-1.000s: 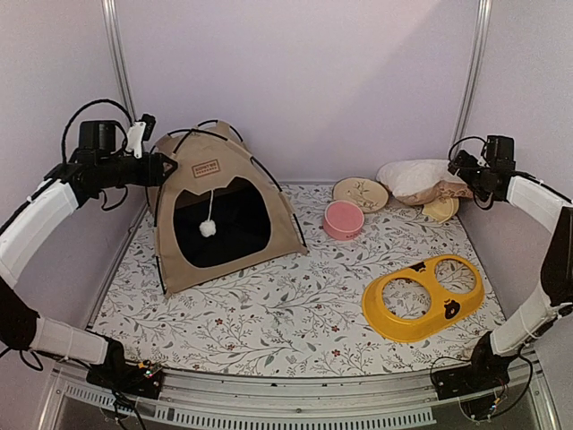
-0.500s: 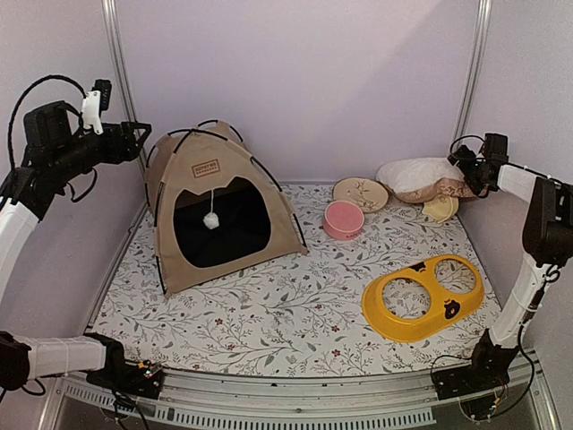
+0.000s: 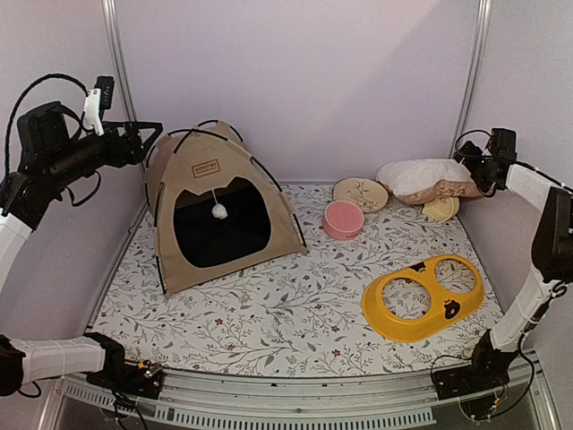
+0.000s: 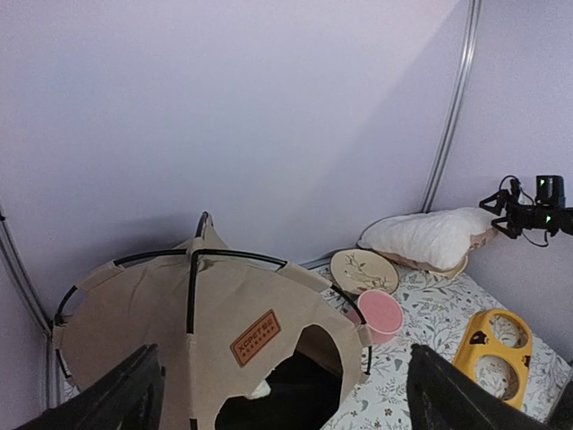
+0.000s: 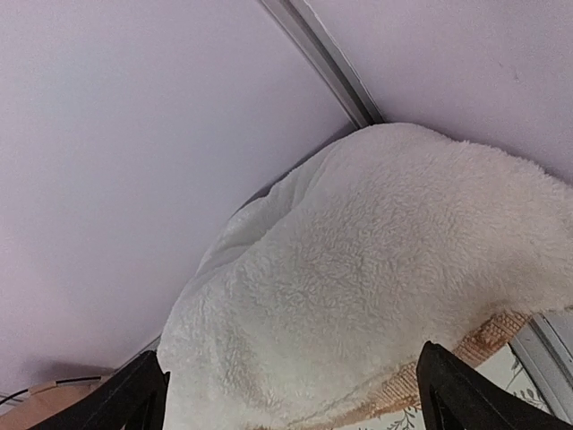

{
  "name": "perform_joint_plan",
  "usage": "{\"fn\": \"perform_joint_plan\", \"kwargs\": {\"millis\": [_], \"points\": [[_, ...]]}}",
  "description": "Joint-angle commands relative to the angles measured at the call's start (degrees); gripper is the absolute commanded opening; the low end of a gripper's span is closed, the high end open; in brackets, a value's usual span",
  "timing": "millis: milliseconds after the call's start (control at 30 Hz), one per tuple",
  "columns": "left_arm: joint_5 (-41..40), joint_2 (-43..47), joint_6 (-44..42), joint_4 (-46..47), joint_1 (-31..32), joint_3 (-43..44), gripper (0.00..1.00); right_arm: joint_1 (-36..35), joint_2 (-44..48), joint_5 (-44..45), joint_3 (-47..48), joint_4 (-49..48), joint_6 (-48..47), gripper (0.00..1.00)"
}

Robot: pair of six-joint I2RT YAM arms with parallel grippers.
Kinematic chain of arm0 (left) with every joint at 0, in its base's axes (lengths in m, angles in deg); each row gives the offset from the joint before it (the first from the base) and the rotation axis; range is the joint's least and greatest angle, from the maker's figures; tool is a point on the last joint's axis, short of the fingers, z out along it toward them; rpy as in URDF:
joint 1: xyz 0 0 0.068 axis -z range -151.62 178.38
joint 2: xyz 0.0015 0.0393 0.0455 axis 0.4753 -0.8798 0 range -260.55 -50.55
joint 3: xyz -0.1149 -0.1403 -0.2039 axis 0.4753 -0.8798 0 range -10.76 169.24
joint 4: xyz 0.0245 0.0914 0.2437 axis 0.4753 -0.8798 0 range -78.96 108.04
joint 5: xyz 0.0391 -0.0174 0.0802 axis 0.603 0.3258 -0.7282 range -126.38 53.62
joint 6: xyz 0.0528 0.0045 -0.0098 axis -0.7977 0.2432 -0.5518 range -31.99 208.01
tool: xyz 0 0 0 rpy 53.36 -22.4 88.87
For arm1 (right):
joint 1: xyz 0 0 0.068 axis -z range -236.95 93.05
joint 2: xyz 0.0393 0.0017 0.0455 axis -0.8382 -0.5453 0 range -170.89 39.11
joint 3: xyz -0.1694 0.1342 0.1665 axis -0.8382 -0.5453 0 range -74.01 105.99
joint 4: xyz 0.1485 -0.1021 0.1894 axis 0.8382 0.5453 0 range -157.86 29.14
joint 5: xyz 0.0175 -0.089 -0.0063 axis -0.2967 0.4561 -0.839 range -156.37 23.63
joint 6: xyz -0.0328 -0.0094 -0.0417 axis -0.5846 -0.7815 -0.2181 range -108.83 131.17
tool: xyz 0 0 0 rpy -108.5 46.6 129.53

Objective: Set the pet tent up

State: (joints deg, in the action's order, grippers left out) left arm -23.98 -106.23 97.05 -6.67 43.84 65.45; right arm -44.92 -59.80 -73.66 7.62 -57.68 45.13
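The pet tent (image 3: 215, 210) stands upright at the back left of the mat, tan with a dark opening, black poles (image 3: 269, 175) arched over it, a brown label (image 3: 205, 167) and a white pom-pom (image 3: 218, 211) hanging in the doorway. My left gripper (image 3: 150, 141) is open and empty, in the air just left of the tent's top. In the left wrist view the tent (image 4: 206, 313) lies below the open gripper (image 4: 286, 408). My right gripper (image 3: 465, 164) is open and empty, close to the pillow (image 3: 421, 177), which fills the right wrist view (image 5: 385, 287).
A pink bowl (image 3: 343, 219), a patterned plate (image 3: 360, 193) and a small yellow dish (image 3: 440, 210) sit at the back. A yellow double-bowl holder (image 3: 423, 296) lies at the right front. The floral mat (image 3: 269, 322) covers the table. Walls stand close on both sides.
My left gripper left the tent's top, pulled back left, then came a little nearer again. The pom-pom swings. My right gripper shifted slightly by the pillow.
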Motion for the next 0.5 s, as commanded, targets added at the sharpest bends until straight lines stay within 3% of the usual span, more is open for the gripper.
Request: {"fn": "perform_joint_plan", "kwargs": {"millis": [0,233,467], "points": [[1.44,0.62,1.0,1.24,2.37,-0.69,0.99,0.12,9.6,3.81,-6.68,-1.42,-0.81,0.99],[2.0,0.08,1.32,2.0,4.46,-1.7,1.0,3.79,13.76,0.03,-15.12,-3.81,1.92,0.99],[1.84,-0.22,1.29,3.27,6.69,-1.75,0.99,6.55,4.79,-7.77,-11.61,-9.52,4.21,0.99]]}}
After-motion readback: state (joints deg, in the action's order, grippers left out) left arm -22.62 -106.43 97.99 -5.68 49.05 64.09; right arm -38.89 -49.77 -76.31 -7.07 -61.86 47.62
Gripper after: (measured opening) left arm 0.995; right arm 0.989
